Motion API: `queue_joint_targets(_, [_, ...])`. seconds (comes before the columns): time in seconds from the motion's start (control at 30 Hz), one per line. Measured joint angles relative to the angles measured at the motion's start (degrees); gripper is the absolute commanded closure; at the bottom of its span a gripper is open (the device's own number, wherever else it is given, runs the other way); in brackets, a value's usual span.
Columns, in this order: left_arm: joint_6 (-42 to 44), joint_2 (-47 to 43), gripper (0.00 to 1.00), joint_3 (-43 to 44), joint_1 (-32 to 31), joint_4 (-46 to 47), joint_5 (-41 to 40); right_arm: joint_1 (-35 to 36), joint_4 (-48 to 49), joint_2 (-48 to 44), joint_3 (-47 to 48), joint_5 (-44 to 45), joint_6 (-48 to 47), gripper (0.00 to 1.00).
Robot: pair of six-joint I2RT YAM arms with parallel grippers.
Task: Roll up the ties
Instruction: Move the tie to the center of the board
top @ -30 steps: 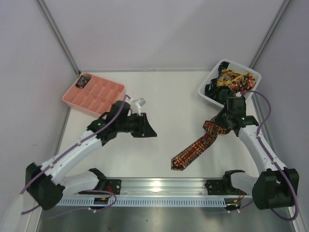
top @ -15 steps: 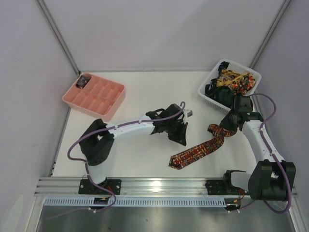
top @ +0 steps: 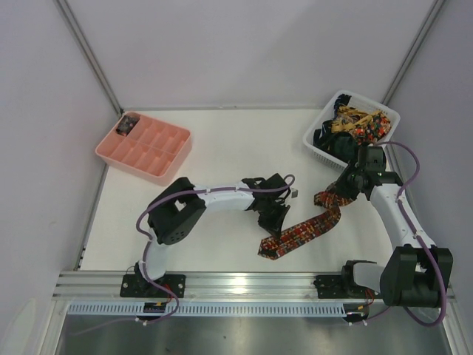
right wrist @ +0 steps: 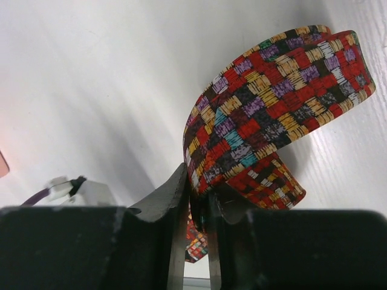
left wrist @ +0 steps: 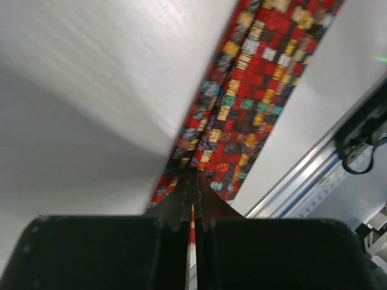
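One tie (top: 303, 228), a red, yellow and black check, lies slanted on the white table. Its upper end is folded into a loop (right wrist: 272, 78). My left gripper (top: 275, 222) is shut, and its tips (left wrist: 194, 172) rest on the tie (left wrist: 254, 78) near its lower, wide end. My right gripper (top: 340, 191) is at the looped end. Its jaws (right wrist: 199, 181) stand a little apart, with the loop's edge still between them. More ties (top: 358, 122) are heaped in the white basket.
The white lattice basket (top: 315, 144) stands at the back right, just behind my right arm. A pink compartment tray (top: 140, 166) sits at the back left with a dark bundle (top: 129, 124) in its far corner. A metal rail (top: 244, 281) runs along the near edge.
My left arm swung right across the table, shut its jaws on the way and came down on the tie. The right gripper's jaws have parted slightly at the looped end.
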Motion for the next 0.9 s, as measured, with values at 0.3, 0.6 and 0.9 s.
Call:
queue_joint_targets(0.3, [-1.9,-1.2,1.00,-5.9,2.8,1.9,2.8,1.2,1.0,0.0,0.0,-2.2,-0.9,0.55])
queue_joint_targets(0.6, [-4.8,-11.9,1.00,-23.6,8.5,3.7,7.5,3.1,3.6,1.4,0.2,-6.1,-2.8,0.13])
queue_joint_targets(0.9, [-7.5,-24.4,1.00,-38.2,13.0,-0.8,6.8,-0.7,8.1,6.8,-0.7,-9.8,0.3,0.01])
